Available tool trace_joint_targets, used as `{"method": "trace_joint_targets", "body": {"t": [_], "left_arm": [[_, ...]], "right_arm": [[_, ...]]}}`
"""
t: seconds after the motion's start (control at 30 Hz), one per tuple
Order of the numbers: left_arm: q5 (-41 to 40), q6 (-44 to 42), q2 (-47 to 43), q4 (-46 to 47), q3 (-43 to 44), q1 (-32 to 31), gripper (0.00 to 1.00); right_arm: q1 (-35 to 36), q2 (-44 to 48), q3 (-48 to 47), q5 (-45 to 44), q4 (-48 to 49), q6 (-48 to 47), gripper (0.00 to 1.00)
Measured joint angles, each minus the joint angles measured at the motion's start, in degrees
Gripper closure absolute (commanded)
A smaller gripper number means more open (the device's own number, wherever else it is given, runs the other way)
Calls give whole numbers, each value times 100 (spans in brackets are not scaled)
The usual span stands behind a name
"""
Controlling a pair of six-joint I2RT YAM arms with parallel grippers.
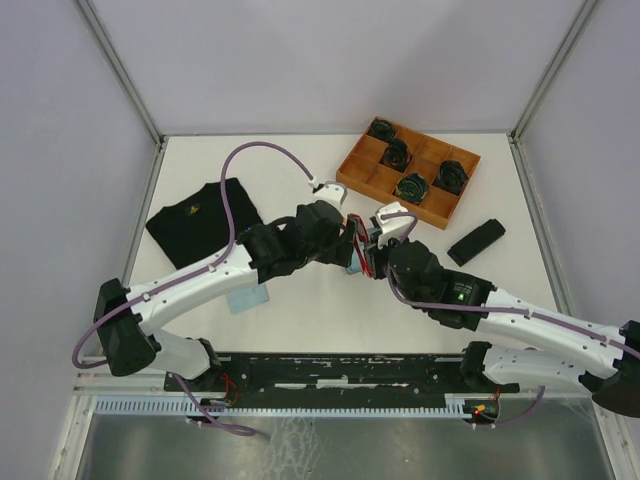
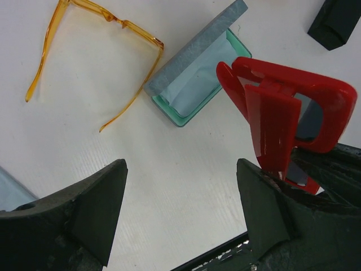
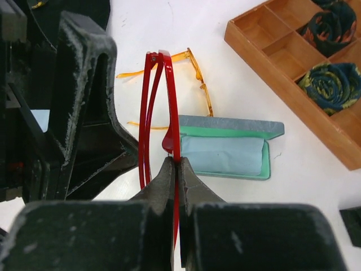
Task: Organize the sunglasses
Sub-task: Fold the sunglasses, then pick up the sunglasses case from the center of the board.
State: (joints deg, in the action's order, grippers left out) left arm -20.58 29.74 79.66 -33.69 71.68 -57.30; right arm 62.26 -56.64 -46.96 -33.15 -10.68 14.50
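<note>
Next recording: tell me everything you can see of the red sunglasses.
The red sunglasses have a glossy, bright red plastic frame, dark lenses and thin red arms that look folded in. They appear lifted off the table and turned on edge, pinched by the shut right claw. The open left claw is alongside them; I cannot tell whether one of its fingers touches the frame. The open case lies beyond them, apart.

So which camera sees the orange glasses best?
The left wrist camera: the orange glasses lie unfolded, both temples showing. The right wrist camera catches part behind the red pair. From above, the robot arms hide them.
</note>
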Motion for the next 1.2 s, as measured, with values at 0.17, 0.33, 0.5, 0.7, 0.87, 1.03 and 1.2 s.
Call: {"method": "trace_joint_targets", "body": {"t": [0.17, 0.33, 0.5, 0.7, 0.87, 1.03, 1.2], "left_arm": [[20, -7, 24, 116, 0, -9, 11], [0, -428, -44, 428, -4, 15, 7], [125, -1318, 15, 798, 13, 282, 4], [909, -2485, 890, 1281, 372, 789, 5], [1738, -3200, 2006, 1224, 1211, 988, 7], [2365, -3755, 2874, 817, 2188, 1008, 12], [2520, -4061, 3410, 479, 2695, 1008, 17]], "right_arm": [[2, 9, -118, -293, -417, 776, 100], [-13, 195, -138, -839, -1147, 1233, 100], [-496, 603, -201, -848, -2194, 1539, 100], [-1790, 973, -243, 208, -3110, 1631, 100], [-2114, 1088, -210, 964, -3462, 1685, 100], [-2177, 1495, -79, 1235, -3622, 1764, 100], [-2188, 1749, -26, 1335, -3744, 1805, 100]]}}
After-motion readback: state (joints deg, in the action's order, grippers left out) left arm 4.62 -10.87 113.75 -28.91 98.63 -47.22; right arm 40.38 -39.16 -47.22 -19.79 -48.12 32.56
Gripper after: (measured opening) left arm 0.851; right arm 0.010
